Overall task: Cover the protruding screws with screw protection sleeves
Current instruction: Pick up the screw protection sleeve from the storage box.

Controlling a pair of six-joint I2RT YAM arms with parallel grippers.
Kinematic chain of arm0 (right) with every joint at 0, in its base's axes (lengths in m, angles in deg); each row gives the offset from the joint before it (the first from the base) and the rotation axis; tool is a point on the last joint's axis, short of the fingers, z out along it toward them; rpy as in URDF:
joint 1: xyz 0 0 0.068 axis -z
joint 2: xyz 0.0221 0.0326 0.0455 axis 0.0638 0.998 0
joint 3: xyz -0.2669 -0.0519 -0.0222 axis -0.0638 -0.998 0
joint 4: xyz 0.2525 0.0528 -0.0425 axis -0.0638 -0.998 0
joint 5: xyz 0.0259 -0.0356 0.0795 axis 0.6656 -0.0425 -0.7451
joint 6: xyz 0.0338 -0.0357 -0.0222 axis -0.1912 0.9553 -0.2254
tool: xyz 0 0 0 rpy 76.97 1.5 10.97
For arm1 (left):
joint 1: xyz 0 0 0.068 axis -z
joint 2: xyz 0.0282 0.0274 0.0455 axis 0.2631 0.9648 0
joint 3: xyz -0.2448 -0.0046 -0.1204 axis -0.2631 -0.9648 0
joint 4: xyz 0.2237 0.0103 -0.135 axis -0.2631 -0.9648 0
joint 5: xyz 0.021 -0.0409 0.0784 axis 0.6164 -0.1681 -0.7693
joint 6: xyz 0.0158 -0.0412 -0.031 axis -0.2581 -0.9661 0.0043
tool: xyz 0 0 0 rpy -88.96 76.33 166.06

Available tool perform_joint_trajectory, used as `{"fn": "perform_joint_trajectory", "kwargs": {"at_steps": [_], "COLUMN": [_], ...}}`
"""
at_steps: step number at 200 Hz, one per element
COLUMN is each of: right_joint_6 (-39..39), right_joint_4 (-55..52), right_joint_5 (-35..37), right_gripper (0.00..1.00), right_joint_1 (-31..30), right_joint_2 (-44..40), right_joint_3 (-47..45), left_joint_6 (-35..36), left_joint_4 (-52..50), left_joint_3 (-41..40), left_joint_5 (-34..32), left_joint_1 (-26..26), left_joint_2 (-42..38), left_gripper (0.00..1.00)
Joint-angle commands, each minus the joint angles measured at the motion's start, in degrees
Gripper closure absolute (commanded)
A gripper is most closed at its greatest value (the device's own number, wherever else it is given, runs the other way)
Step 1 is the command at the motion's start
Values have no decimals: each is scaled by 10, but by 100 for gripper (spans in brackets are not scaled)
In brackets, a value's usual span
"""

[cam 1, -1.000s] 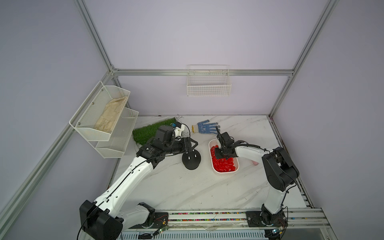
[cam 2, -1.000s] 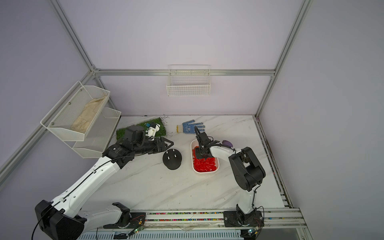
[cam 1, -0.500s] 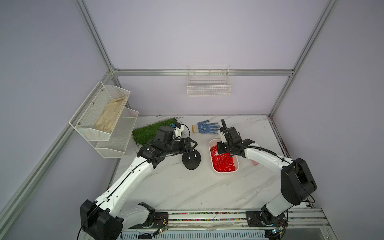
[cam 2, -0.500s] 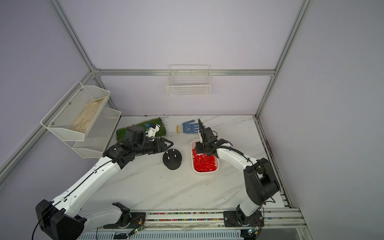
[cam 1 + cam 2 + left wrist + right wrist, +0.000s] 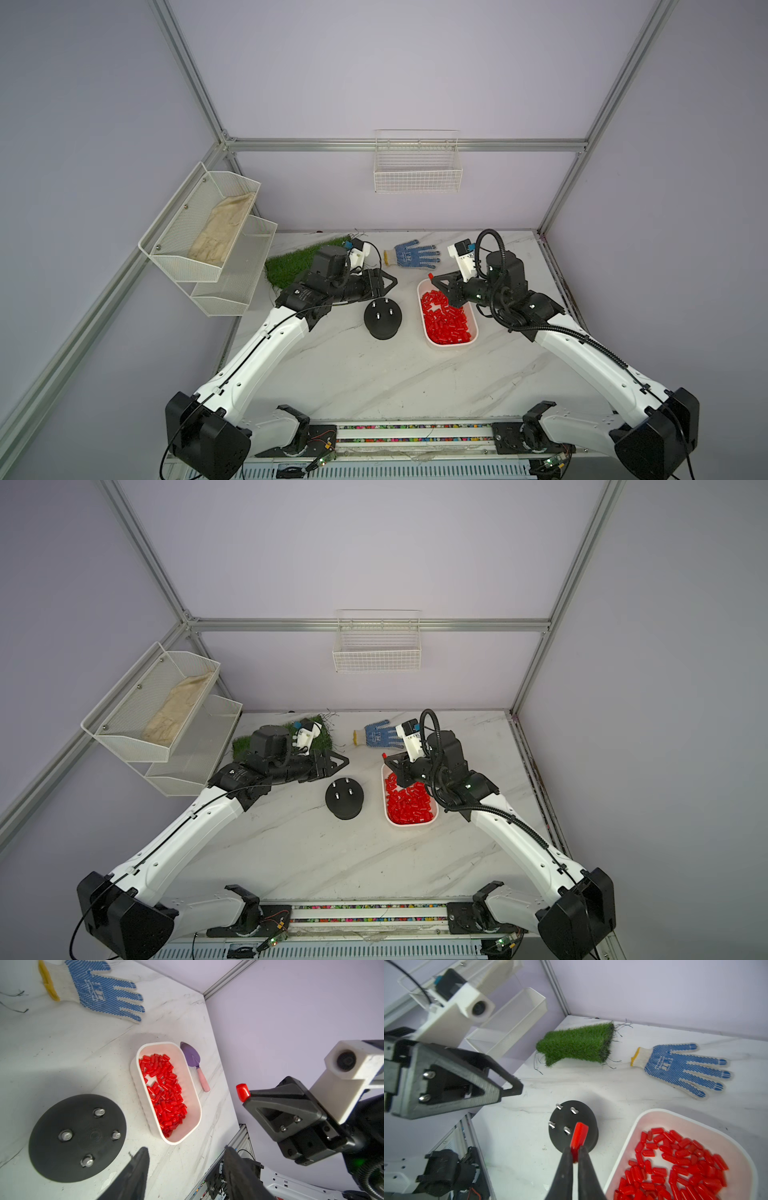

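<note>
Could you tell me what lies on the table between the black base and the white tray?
Nothing; that strip of table between the black base and white tray is bare, in both top views.

We saw shiny metal screws (image 5: 99, 1112) on a matt black base (image 5: 52, 1157), glossy red plastic sleeves (image 5: 166, 1095) in a smooth white tray (image 5: 187, 1072), plus a knit cloth glove (image 5: 99, 991).
</note>
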Motion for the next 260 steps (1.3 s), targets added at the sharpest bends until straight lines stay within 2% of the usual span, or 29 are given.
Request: {"fn": "perform_joint_trajectory", "kwargs": {"at_steps": [1, 47, 88, 101, 121, 150, 221, 245, 260], "right_joint_6": [4, -25, -46, -49, -54, -61, -61, -62, -60], "right_joint_4": [38, 69, 96, 102, 111, 125, 130, 132, 127], "right_joint_5": [-84, -145, -167, -171, -176, -177, -169, -178, -184], "right_gripper": [90, 90, 90, 90, 90, 90, 90, 90, 90], "right_joint_1": [1, 1, 1, 2, 1, 2, 1, 1, 1], "right_joint_2": [-9, -13, -15, -15, -16, -19, -18, -17, -15], "right_joint_3": [-10, -15, -19, -19, -18, -19, -17, -20, -17], "left_joint_6": [-25, -81, -97, -99, -102, -104, -105, -105, -107], "left_joint_4": [78, 196, 216, 217, 217, 218, 221, 221, 222], "left_joint_3": [28, -3, -17, -19, -22, -22, -10, -8, -7], "left_joint_5": [74, 166, 196, 194, 195, 195, 195, 196, 196], "left_joint_1": [-3, -4, -3, -1, 4, 15, 39, 39, 39], "left_joint_2": [-8, -8, 0, 0, 5, 13, 27, 28, 30], "left_gripper": [41, 46, 49, 48, 41, 40, 50, 58, 58]}}
